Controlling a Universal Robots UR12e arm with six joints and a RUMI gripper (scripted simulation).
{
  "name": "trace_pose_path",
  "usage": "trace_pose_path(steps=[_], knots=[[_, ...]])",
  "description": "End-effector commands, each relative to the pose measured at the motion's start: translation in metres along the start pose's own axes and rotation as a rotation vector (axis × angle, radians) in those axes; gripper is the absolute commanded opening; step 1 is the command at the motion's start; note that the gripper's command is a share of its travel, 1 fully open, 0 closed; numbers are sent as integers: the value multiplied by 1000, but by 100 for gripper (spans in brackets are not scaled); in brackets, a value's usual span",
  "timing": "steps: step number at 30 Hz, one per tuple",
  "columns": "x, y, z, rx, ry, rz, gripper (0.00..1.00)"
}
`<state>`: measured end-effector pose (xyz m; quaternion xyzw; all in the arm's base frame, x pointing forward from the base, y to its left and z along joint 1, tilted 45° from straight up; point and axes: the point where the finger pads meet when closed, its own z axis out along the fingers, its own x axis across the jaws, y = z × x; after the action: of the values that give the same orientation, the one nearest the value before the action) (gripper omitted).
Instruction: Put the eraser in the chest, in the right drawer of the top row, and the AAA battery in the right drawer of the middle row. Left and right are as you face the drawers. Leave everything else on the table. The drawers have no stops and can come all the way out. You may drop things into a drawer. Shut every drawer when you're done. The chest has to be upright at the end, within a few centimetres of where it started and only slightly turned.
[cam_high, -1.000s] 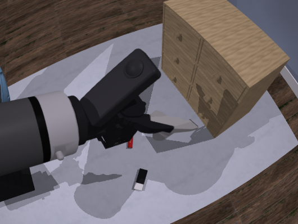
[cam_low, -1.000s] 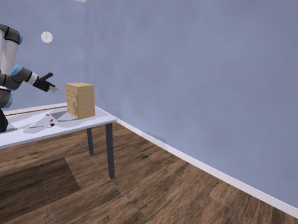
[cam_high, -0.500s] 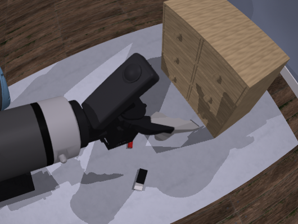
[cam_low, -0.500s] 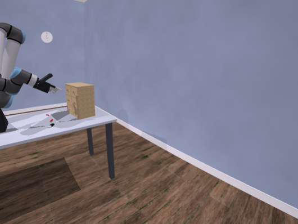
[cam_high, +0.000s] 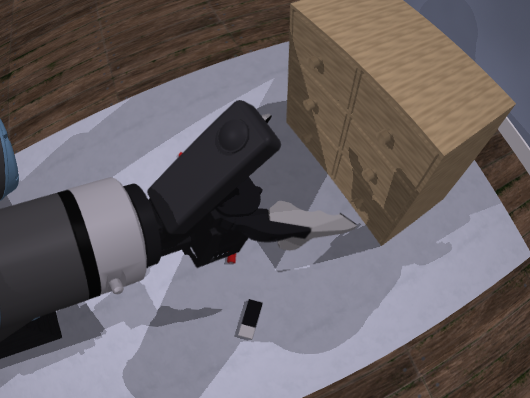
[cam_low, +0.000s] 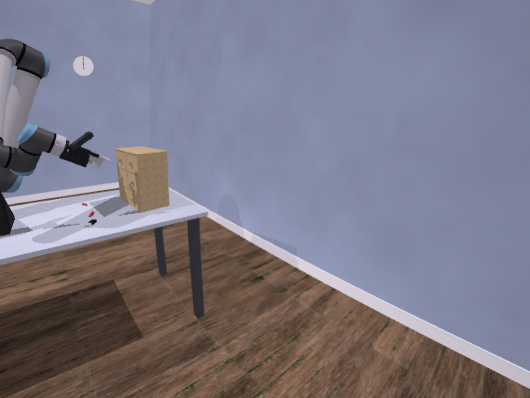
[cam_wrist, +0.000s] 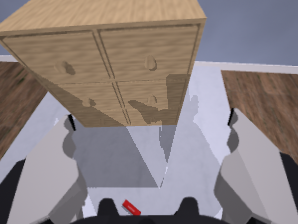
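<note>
Fingers (cam_high: 320, 226) (cam_low: 103, 160) spread fully open, holding 0 objects, face the wooden chest (cam_high: 400, 75) (cam_low: 152, 180) (cam_wrist: 145, 50), while the unmarked black-and-white eraser (cam_high: 249, 319) (cam_low: 91, 222) lies on the surface (cam_high: 450, 280) (cam_low: 175, 212) (cam_wrist: 200, 145) toward 6 o'clock in the top view.

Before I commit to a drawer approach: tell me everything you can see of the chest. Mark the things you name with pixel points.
The chest (cam_high: 400, 65) (cam_low: 153, 180) (cam_wrist: 102, 15) is a light brown box with wood-like grain, upright on the table (cam_high: 310, 320) (cam_low: 190, 212) (cam_wrist: 200, 100) near its end. Its front is split into left and right columns of drawers, with small knobs of the same colour. The drawers in view look shut. Shadows cross the front. The hand (cam_wrist: 150, 112) stands open before it, apparently not touching.
</note>
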<state>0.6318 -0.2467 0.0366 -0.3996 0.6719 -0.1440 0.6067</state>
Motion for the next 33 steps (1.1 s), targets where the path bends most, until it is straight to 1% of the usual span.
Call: trace_pose_path(steps=[1,11,33], knots=[[0,1,1,23,5,0,100],[1,0,4,49,6,0,100],[0,2,8,86,7,1,100]])
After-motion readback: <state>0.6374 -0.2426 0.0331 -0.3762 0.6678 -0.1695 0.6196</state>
